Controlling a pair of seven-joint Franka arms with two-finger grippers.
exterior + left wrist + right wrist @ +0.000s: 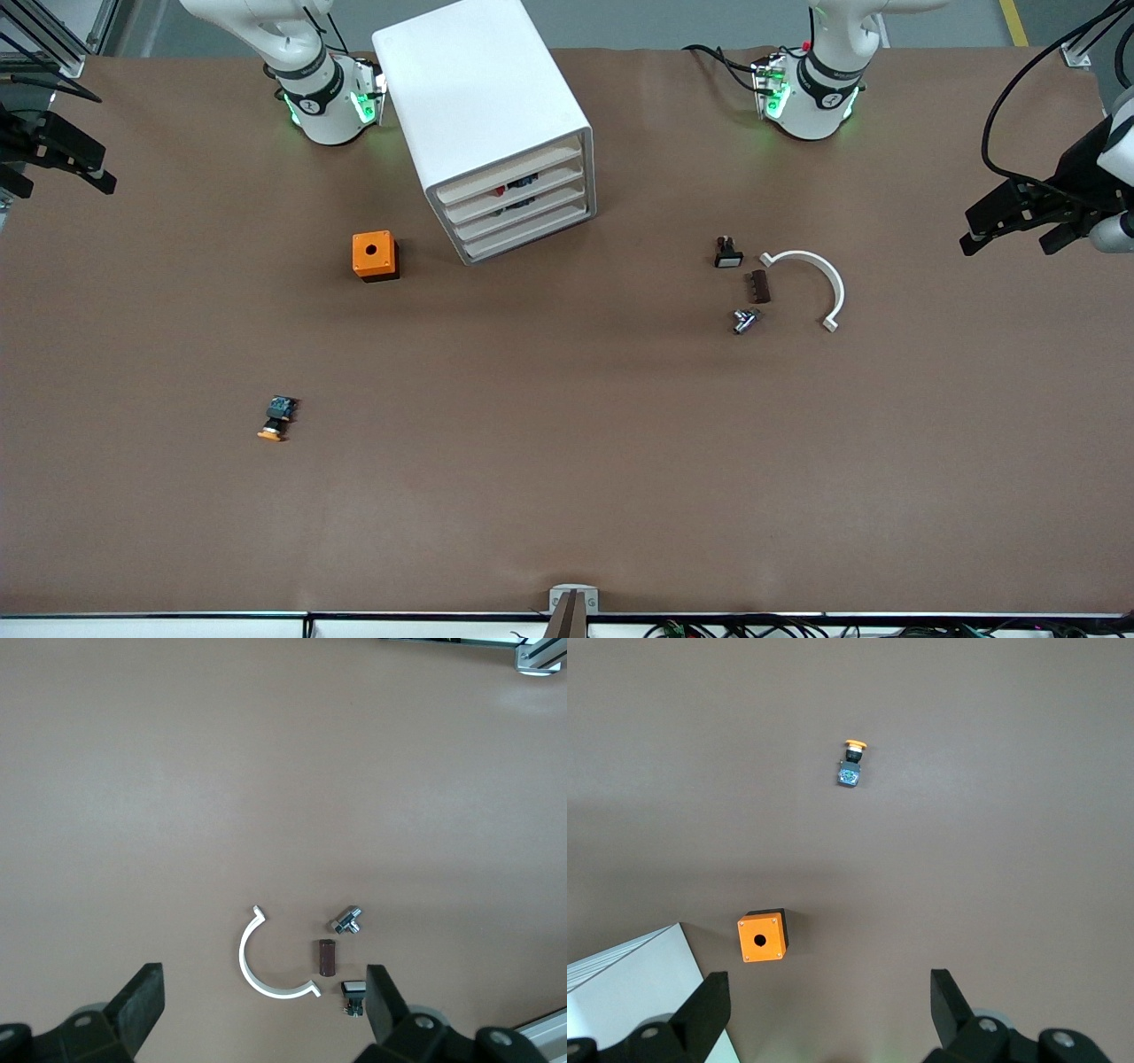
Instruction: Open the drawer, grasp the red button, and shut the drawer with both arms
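On the brown table, read as a clock face from the front camera, the white cabinet stands at about 11 o'clock. Its three drawer fronts are all pushed in and face toward 5 o'clock. The arms' bases sit at the 12 o'clock edge, one on each side of the cabinet.

The right gripper hangs over the 9 o'clock edge with its fingers spread wide and nothing between them. The left gripper is over the 3 o'clock edge, likewise spread and empty. Both are well apart from the cabinet, with bare table between.

The button shows only as a red speck in the gap between the upper drawer fronts; which drawer holds it cannot be told.

An orange box sits near the cabinet at its 8 o'clock. A white curved bracket, a brown block, a black switch and a metal fitting cluster near 2 o'clock. An orange-capped button lies alone at 8 o'clock.
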